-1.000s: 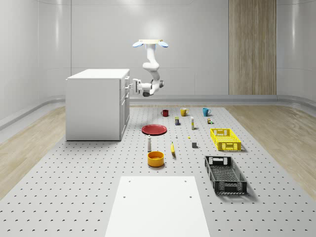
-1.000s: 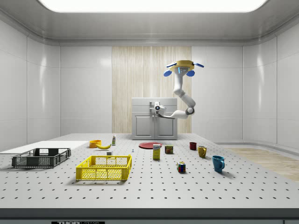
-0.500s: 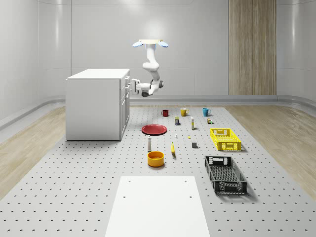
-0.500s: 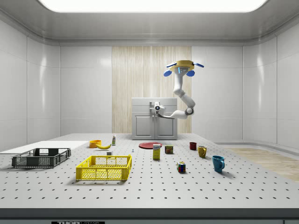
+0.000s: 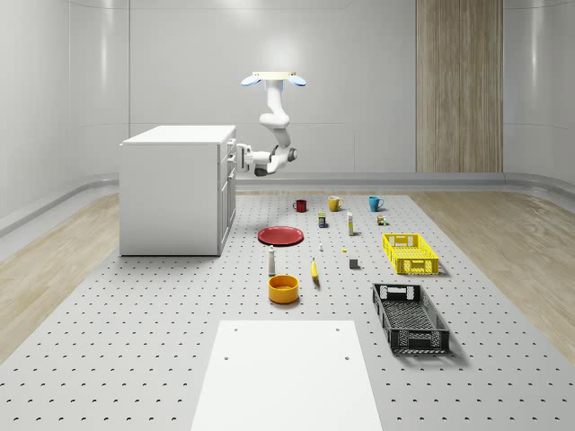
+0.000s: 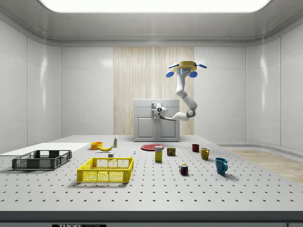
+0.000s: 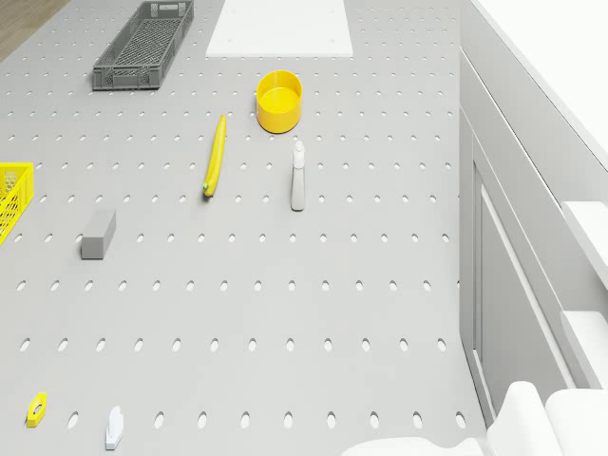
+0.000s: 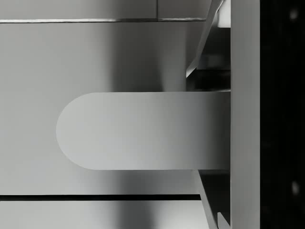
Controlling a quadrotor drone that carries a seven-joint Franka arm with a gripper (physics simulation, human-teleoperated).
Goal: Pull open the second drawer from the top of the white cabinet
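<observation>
The white cabinet (image 5: 171,193) stands at the whole-scene view's left, its drawer fronts facing right. The drone (image 5: 273,79) hovers high beside that front, to the right of the cabinet. Its white arm bends down and back toward the cabinet. My gripper (image 5: 234,161) is at the upper drawers, level with the second drawer from the top. From the side, the gripper (image 6: 155,109) sits against the upper part of the cabinet (image 6: 156,127) below the drone (image 6: 186,69). Close in front of the wrist camera is a rounded grey handle (image 8: 138,130) on a flat drawer front (image 8: 71,57). All drawers look closed.
On the pegboard floor lie a red plate (image 5: 280,235), an orange bowl (image 5: 283,288), a banana (image 5: 314,270), a white bottle (image 5: 271,260), three mugs, a yellow crate (image 5: 410,252) and a black crate (image 5: 410,317). A white slab (image 5: 286,375) lies at the front.
The gripper has moved a little closer to the cabinet front, toward the whole-scene view's left. The drone holds the same spot.
</observation>
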